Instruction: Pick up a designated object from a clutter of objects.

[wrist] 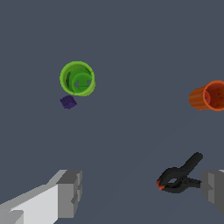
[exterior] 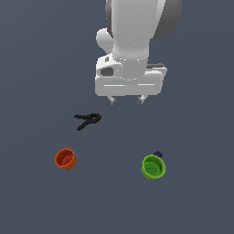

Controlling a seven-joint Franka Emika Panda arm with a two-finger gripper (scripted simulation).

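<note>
Gripper [exterior: 126, 99]: jaws spread wide, nothing between them, above the floor.
Green cup [exterior: 153, 167]: upright, toward the exterior view's right.
Orange cup [exterior: 66, 159]: toward the exterior view's left.
Clamp [exterior: 88, 120]: lies flat, outside the jaws, just beside one finger [wrist: 214, 188] in the wrist view.
Purple item [wrist: 68, 102]: just beside the green cup.
</note>
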